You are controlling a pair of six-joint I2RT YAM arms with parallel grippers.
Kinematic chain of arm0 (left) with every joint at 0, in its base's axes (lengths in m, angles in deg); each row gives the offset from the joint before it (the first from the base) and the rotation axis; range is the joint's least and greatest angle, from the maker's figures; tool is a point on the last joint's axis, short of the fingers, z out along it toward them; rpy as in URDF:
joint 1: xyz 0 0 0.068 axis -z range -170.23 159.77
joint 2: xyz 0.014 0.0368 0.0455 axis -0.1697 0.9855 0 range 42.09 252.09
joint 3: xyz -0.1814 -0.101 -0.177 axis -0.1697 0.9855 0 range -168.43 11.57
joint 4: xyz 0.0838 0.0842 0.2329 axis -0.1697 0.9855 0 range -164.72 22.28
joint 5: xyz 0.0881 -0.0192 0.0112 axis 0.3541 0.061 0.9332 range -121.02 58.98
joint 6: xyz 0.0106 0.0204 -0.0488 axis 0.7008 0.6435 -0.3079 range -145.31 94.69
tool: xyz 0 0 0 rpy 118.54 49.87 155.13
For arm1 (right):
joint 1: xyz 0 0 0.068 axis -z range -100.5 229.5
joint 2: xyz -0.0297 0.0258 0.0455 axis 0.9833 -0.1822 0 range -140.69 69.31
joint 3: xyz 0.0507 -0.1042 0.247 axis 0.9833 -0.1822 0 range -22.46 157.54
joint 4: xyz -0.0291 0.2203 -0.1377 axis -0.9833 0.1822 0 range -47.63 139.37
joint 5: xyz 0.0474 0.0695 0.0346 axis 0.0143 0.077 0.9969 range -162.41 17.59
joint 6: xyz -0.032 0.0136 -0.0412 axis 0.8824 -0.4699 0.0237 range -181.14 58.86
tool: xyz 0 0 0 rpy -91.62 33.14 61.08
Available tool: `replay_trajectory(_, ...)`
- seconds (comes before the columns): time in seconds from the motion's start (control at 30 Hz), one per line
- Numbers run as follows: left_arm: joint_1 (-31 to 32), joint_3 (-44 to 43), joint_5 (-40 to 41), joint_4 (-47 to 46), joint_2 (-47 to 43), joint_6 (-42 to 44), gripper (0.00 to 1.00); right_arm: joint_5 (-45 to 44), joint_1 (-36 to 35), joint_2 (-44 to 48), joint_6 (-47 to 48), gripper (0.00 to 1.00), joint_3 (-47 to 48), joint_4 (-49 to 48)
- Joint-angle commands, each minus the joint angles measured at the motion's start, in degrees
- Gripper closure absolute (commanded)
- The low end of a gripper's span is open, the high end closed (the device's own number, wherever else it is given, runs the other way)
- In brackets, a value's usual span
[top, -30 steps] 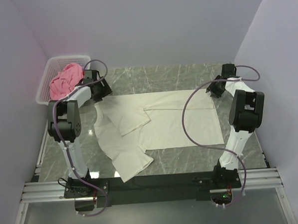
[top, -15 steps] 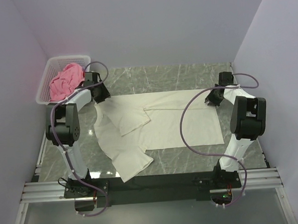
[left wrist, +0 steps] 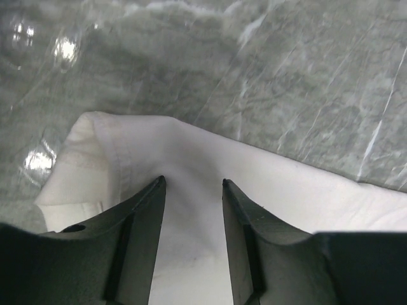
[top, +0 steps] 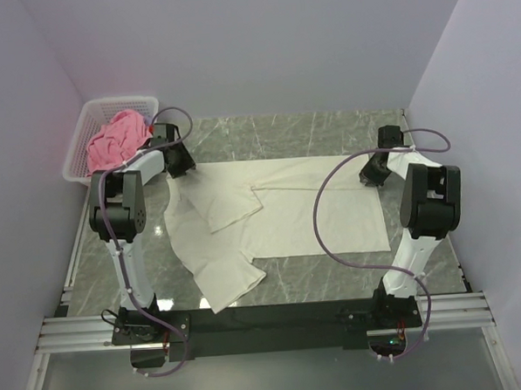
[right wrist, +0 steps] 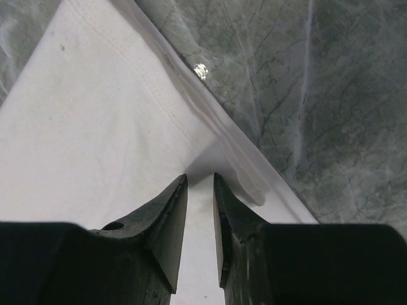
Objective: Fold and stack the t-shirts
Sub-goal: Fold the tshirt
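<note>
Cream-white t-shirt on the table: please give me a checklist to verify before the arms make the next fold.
1. Right pincer over the far right corner of the cream-white t-shirt: ok.
2. Left pincer astride the far left corner, cloth between its fingers; firm grip: cannot tell.
3. Right arm's cable free of the cloth: cannot tell; in the top view it crosses over the shirt.
4. Pink t-shirt in the basket, apart from the fold area: ok.

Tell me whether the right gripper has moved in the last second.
Yes. The right gripper came nearer, away from the table's far edge, onto the cream t-shirt.
</note>
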Motion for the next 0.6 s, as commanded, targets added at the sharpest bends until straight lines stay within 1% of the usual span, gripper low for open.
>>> replay_trajectory(0.0, -0.62, -1.82, 1.26, 2.71, 3.48, 0.45, 0.52, -4.58, -0.27, -1.83, -1.3, 0.69, 1.21, 2.4)
replay_trajectory(0.23, -1.32, -4.45, 1.26, 3.24, 5.15, 0.62, 0.42, -5.02, -0.27, -1.91, -4.55, 0.68, 1.38, 1.96)
replay_trajectory(0.47, -2.47, -3.14, 0.73, 2.72, 4.71, -0.17, 0.4, -7.3, -0.36, -1.13, -7.37, 0.68, 0.77, 1.52)
replay_trajectory(0.57, -2.56, -2.96, 0.29, 2.54, 4.89, -0.43, 0.4, -11.78, -0.98, -1.12, -6.41, 0.68, 2.69, 4.24)
